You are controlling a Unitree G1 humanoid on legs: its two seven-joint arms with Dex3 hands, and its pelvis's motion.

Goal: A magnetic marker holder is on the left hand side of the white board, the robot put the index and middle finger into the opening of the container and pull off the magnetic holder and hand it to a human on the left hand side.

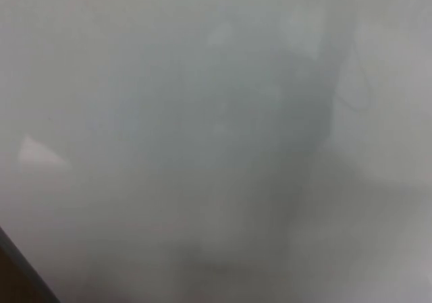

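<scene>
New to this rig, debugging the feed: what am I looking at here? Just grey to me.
There is one picture, from the camera on the humanoid robot's head. It sits very close to the glossy white board surface, which fills almost the whole frame. The darker grey patches across the middle and right are only blurred shading on the board; what causes them cannot be told. A thin dark frame edge cuts across the bottom left corner. No robot hand, magnetic marker holder or person shows, so nothing is visibly held.
</scene>
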